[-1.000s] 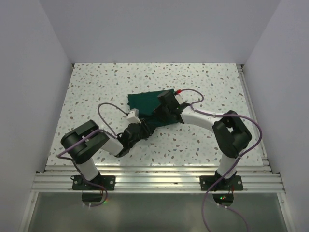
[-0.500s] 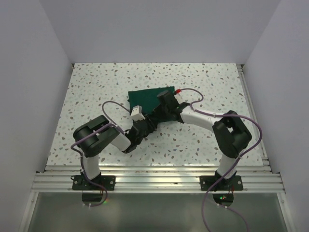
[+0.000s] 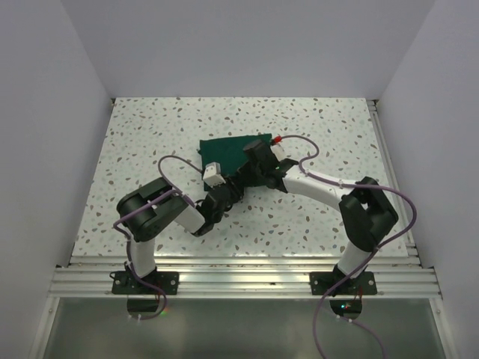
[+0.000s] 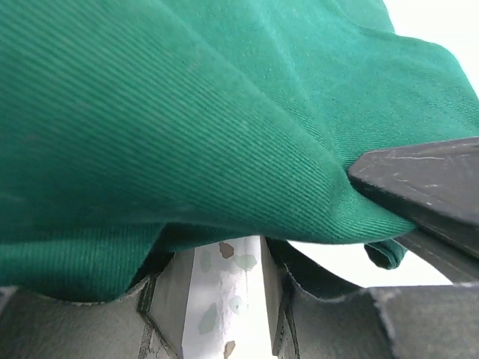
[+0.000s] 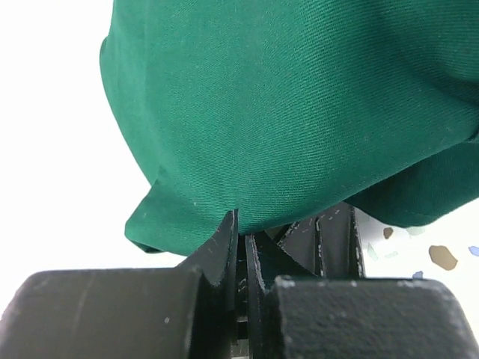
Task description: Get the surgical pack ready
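Of the surgical pack only the dark green cloth (image 3: pixel 224 152) shows, bunched at the middle of the speckled table. My left gripper (image 3: pixel 233 187) is at its near edge. In the left wrist view the cloth (image 4: pixel 187 112) drapes over the open left gripper (image 4: pixel 224 262), and bare table shows between its fingers (image 4: pixel 337 321). My right gripper (image 3: pixel 253 176) comes in from the right. In the right wrist view the right gripper (image 5: pixel 241 224) is shut on a fold of the cloth (image 5: pixel 299 112). Tray, instruments and gauze are hidden.
White walls (image 3: pixel 82 67) enclose the table on three sides. An aluminium rail (image 3: pixel 239 280) runs along the near edge with both arm bases on it. Purple cables (image 3: pixel 168 168) loop over both arms. A dark finger of the other gripper (image 4: pixel 426 187) sits at the right.
The left arm has pushed forward towards the cloth and its jaws have widened. The cloth's near part has drawn up into a smaller bundle. The right gripper stays shut on it.
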You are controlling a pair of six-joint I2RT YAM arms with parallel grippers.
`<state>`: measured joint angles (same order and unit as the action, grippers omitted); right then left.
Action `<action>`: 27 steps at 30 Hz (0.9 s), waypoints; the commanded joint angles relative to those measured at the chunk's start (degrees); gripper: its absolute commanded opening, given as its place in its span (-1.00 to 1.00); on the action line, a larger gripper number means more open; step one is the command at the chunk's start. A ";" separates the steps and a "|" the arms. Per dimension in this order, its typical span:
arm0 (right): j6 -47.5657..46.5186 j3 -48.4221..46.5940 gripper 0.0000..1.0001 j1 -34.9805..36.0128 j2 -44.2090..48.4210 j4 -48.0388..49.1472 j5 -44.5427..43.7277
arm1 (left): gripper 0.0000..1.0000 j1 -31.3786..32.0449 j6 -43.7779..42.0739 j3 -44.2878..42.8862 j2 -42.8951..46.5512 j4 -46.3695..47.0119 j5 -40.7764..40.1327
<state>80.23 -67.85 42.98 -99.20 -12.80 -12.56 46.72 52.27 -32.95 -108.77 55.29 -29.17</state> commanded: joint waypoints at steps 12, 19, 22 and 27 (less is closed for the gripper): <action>-1.39 -6.50 -1.00 1.23 -0.82 -6.89 -1.24 | -0.02 0.39 -8.85 8.77 -0.74 30.66 -3.53; -1.83 -7.99 -1.00 1.14 -1.52 -7.24 -0.72 | -0.04 0.57 -1.83 11.32 4.88 21.89 -3.35; -1.74 -8.52 -1.00 1.14 -2.23 -7.07 0.16 | -0.10 0.92 3.17 13.78 6.46 19.62 -2.74; -1.65 -9.14 -1.00 0.96 -2.84 -6.80 0.87 | -0.19 1.36 13.00 14.76 8.84 12.57 -0.98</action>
<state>78.81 -74.41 43.48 -101.89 -19.25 -12.45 47.53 57.30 -18.90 -102.10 70.48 -30.26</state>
